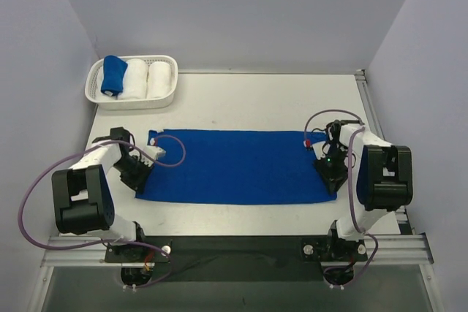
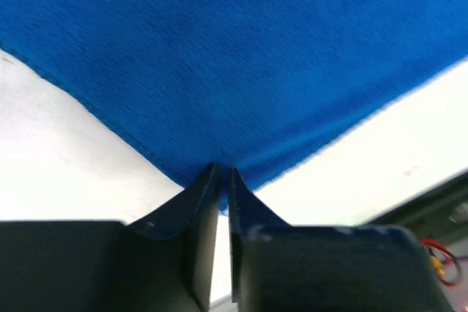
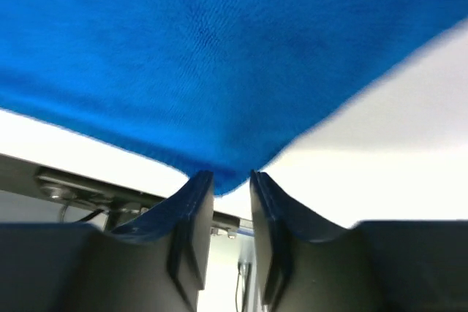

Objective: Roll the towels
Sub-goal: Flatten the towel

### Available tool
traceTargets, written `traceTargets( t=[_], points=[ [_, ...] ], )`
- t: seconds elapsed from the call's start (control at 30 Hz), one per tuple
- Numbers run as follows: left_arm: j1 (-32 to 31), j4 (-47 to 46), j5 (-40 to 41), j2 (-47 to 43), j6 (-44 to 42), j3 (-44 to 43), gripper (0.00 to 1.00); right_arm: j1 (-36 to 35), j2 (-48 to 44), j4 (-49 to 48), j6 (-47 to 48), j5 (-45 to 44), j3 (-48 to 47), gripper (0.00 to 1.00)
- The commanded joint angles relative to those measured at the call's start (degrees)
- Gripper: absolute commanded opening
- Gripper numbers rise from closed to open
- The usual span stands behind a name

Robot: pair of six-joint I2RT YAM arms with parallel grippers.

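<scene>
Left gripper [image 2: 223, 174] and right gripper [image 3: 231, 177], jaws slightly parted, meet near corners of limp, light towel [image 1: 234, 167], probably best pinched there.

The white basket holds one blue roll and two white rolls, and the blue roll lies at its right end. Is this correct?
No: the top external view shows the blue roll at the left end of the basket, with both white rolls to its right.

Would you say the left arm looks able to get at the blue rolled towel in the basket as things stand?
Probably yes: the blue roll sits at the left end of the basket, on the left arm's side, with only table between.
</scene>
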State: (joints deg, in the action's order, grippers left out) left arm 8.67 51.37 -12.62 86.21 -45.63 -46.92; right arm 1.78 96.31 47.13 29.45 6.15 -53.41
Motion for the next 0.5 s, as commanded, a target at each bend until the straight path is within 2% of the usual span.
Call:
traceTargets(
  t=[0.0,0.03,0.07,0.17,0.33,0.47],
  points=[
    [0.0,6.4,-5.3,-3.3,-1.5,-5.1,0.24,0.2,-5.0,6.9,0.0,4.4,-7.7,0.30],
    [-0.1,7.2,-8.0,-3.6,-1.2,-6.4,0.32,0.3,-5.4,8.1,0.1,6.3,-9.3,0.33],
    [0.0,8.3,-9.2,-3.9,-0.6,-9.7,0.35,0.6,-6.3,8.7,0.0,7.2,-12.9,0.41],
    [0.2,8.7,-13.9,-3.9,0.4,-14.7,0.45,1.3,-6.1,9.5,0.2,9.3,-18.1,0.51],
    [0.4,4.3,-20.1,1.8,5.5,-26.3,0.50,5.1,1.2,8.3,-1.2,11.5,-32.2,0.50],
    [0.4,-2.1,-20.8,7.6,8.4,-31.6,0.54,5.5,10.4,7.9,-2.2,10.7,-41.9,0.50]
  ],
)
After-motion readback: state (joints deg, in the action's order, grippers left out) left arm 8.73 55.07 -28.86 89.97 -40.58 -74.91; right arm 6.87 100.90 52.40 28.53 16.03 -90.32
